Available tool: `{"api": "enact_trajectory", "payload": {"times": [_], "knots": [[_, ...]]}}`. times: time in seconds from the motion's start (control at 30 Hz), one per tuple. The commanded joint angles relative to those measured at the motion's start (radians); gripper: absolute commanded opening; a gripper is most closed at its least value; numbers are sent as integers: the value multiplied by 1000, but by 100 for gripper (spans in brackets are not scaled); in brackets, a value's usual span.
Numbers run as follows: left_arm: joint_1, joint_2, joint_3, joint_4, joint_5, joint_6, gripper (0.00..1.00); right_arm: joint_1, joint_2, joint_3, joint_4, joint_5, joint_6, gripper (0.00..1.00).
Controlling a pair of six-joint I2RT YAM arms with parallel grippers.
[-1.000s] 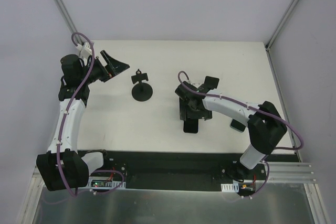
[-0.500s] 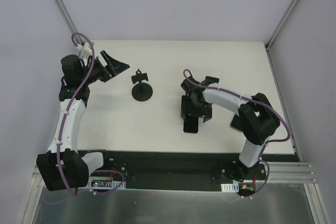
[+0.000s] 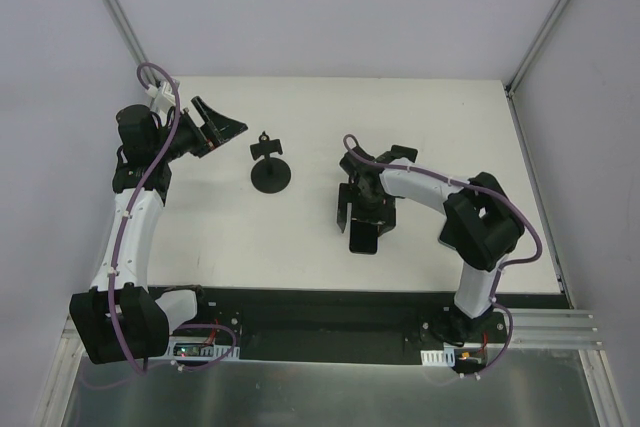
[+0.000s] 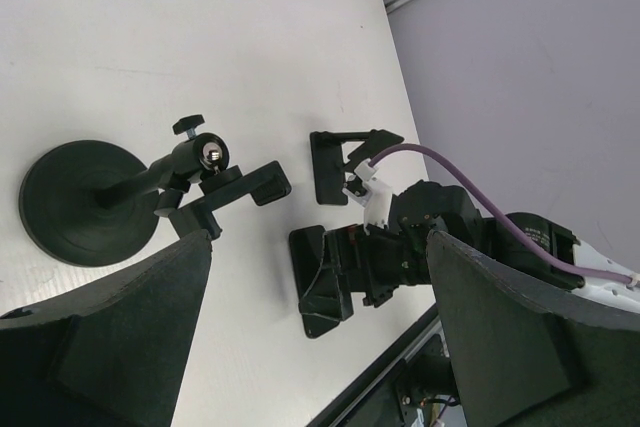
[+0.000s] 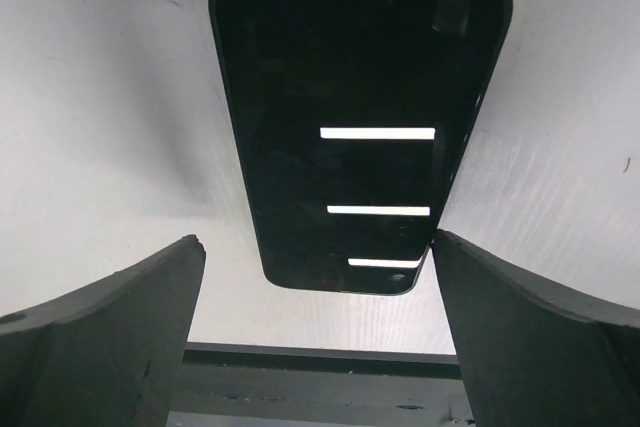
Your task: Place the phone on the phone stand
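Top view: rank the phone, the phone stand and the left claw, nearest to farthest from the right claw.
1. Phone, right under the right claw.
2. Phone stand, to its left.
3. Left claw, far left, toward the back.

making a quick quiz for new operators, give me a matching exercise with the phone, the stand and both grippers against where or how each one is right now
Things:
1 phone
2 phone stand
3 left gripper
4 right gripper

States:
a open, fingers either side of the phone
b upright on the table, holder empty
c lying flat, dark face up
d open, left of the stand, holding nothing

Pairs: 1-c; 2-b; 3-d; 4-a
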Motion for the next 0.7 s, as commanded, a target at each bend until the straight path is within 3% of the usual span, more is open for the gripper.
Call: {"api": "enact_trajectory", "payload": {"times": [0.0, 0.23, 0.67], "knots": [[7, -11, -4, 42, 24, -2, 87, 19, 24, 52, -9, 8, 42, 99], [6, -8, -2, 42, 27, -3, 87, 19, 70, 56, -3, 8, 62, 99], [7, -9, -5, 42, 27, -5, 87, 9, 97, 45, 12, 60, 43, 85]]}}
